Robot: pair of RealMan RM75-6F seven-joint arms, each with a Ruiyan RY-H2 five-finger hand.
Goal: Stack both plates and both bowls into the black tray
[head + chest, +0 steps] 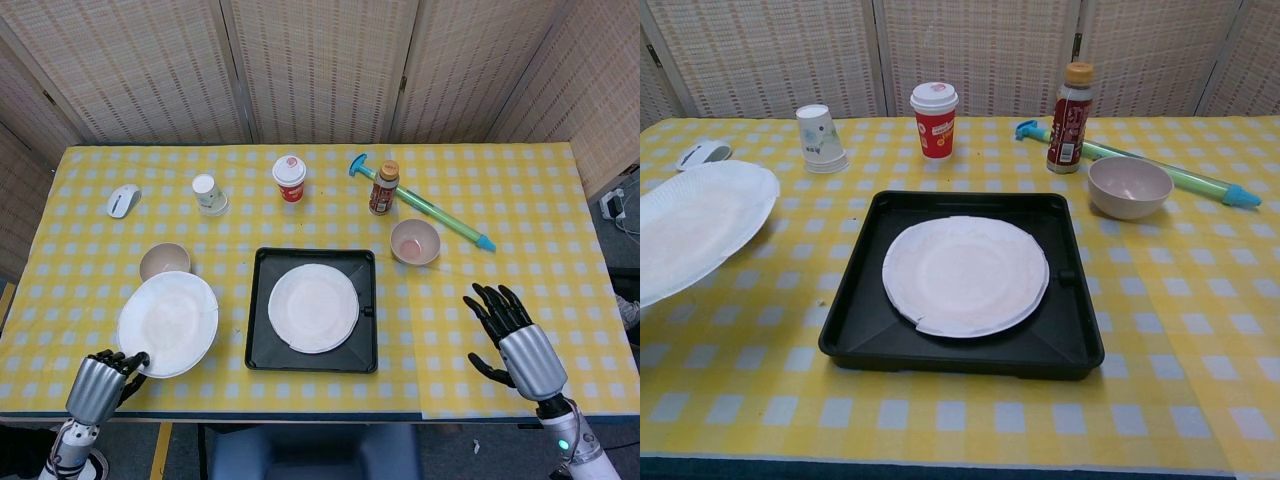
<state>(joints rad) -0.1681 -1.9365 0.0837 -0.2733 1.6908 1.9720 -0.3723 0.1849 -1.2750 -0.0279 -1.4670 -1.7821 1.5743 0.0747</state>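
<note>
My left hand (96, 384) grips the near rim of a white plate (167, 324) and holds it lifted and tilted above the table, left of the black tray (262, 356). The chest view shows this raised plate (695, 226) at the far left. A second white plate (312, 307) lies flat in the tray (1070, 340). One beige bowl (163, 260) sits behind the lifted plate, partly hidden by it. The other bowl (414, 241) stands right of the tray. My right hand (512, 334) hovers with fingers spread near the table's front right, holding nothing.
Along the far side stand a white mouse (123, 200), an upturned paper cup (207, 192), a red lidded cup (289, 178), a brown bottle (384, 187) and a green-blue pump toy (430, 207). Wicker screens close off the back.
</note>
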